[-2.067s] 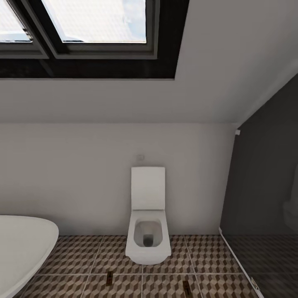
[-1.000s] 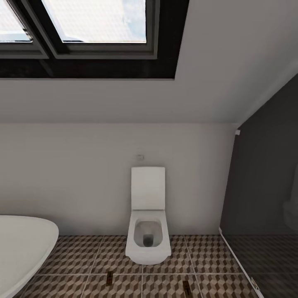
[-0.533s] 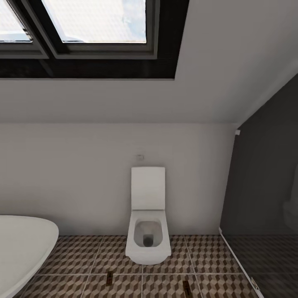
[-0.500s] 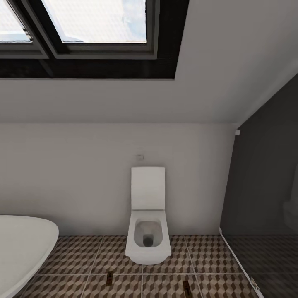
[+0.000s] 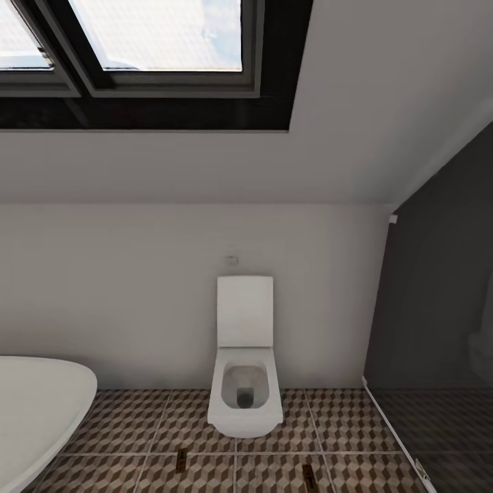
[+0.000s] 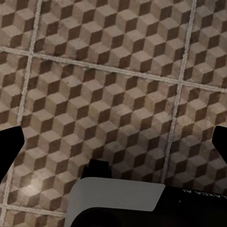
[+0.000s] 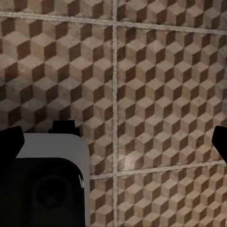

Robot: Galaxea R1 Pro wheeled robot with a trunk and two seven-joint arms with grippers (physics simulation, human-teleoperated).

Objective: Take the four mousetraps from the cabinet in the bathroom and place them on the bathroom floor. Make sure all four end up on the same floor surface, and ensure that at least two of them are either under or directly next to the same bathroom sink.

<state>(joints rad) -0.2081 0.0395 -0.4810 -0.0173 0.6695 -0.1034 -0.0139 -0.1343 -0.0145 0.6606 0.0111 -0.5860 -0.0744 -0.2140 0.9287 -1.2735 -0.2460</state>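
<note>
While the head camera faces the back wall, these items show:
Mousetraps: two small brown boards lie flat on the bathroom floor [image 5: 342, 424], one [image 5: 181, 459] ahead of the toilet [image 5: 245, 383] toward the bathtub side, the other [image 5: 308, 472] toward the dark glass partition [image 5: 438, 308]; they are well apart.
Bathtub [image 5: 34, 404]: white rim at the head view's left edge.
Left gripper [image 6: 113, 142]: dark fingertips [image 6: 9, 142] stand at opposite edges of the left wrist view, spread wide, nothing between them but cube-pattern tile.
Right gripper [image 7: 113, 142]: likewise spread wide over bare tile, holding nothing.
Handling, judged: each trap looks light, stiff and thin; lying flush on tile, it would likely slide if nudged. The metal parts appear delicate, so a pinch across the board's long wooden edges seems the safest hold.
Progress, judged: neither trap seen lies by a sink, so the sink condition cannot be confirmed.
</note>
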